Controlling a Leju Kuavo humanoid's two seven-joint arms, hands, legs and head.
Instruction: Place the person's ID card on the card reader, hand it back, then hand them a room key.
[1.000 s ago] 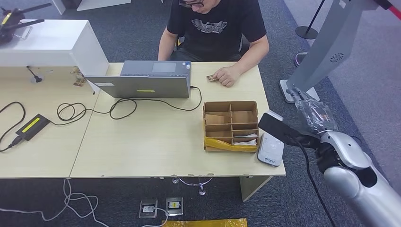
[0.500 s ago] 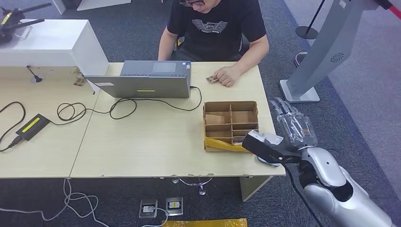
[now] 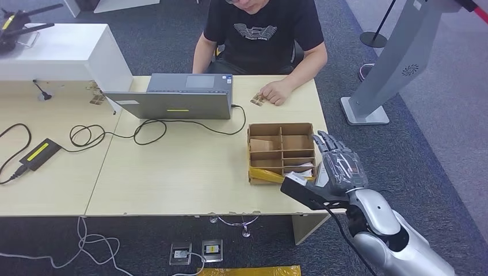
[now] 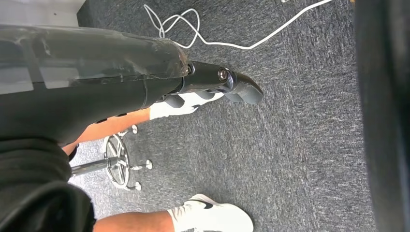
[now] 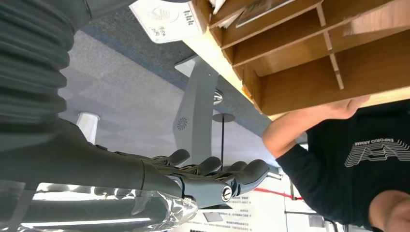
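**Task is only at its beginning: the card is not yet in my hand**

I am watching the head view, and the right hand (image 3: 336, 167) is hovering at the lower right of the frame, above the right end of the bench (image 3: 172, 172), just beside the cardboard organizer (image 3: 281, 150). Its fingers are stretched out and apart, and it is carrying nothing; the right wrist view is showing the same, extended fingers with nothing between them. The left hand (image 4: 212, 84) is hanging down over the carpet, fingers straight and holding nothing.

The ID card (image 3: 258, 99) is lying at the upper middle of the frame, on the far edge of the bench, and the person's hand (image 3: 276, 92) is touching it. So I am judging that the card is not handed over yet. The card reader (image 5: 167, 19), a white device, is showing in the right wrist view just beside the organizer; in the head view my own hand is covering it.

All steps are remaining, I think: taking the card, laying it on the reader, returning it, then giving a room key. Which compartment is keeping the keys I cannot tell.
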